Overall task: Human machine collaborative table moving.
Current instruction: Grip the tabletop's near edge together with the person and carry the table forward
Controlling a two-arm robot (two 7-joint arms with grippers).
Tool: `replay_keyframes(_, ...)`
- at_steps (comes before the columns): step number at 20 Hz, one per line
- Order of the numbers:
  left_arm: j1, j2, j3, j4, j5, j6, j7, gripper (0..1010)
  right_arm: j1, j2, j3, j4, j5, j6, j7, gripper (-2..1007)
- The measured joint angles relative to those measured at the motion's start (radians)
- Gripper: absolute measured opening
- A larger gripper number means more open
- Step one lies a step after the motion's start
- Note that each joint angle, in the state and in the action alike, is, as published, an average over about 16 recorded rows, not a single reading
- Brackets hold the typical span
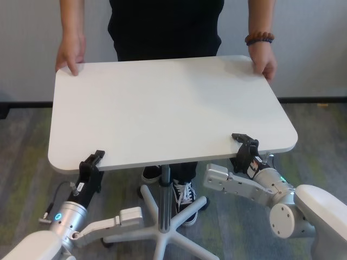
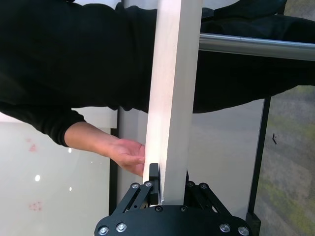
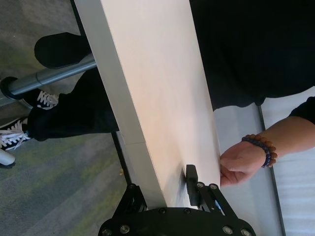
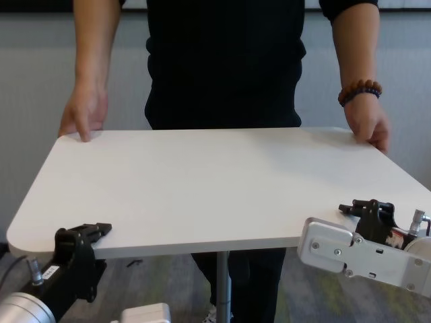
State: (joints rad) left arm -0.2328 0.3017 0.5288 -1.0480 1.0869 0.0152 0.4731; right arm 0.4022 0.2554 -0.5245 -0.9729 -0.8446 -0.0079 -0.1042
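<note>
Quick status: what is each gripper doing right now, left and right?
Left gripper: shut on the near edge of the large white rectangular tabletop.
Right gripper: shut on the same tabletop's near edge, at its right corner.

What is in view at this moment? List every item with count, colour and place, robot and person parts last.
table: one, white top, centre of the scene between robot and person
pole: one, grey, under the tabletop's middle
star base: one, white, on the floor under the pole
carpet: grey-green, floor around the table
sneakers: black with white laces, beside the base
bracelet: one, brown beads, on the person's wrist at the view's right
person: one, black top, far side, both palms on the far corners
left hand: black, shut on the table's near edge
right hand: black, shut on the near edge
</note>
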Motion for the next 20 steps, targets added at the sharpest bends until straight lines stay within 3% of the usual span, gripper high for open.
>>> replay_keyframes(20, 0.000, 0.000, 0.000, 0.000, 0.000, 0.000, 0.000, 230, 0.011, -0.002, -0.005, 0.017, 0.002, 0.003, -0.008, 350)
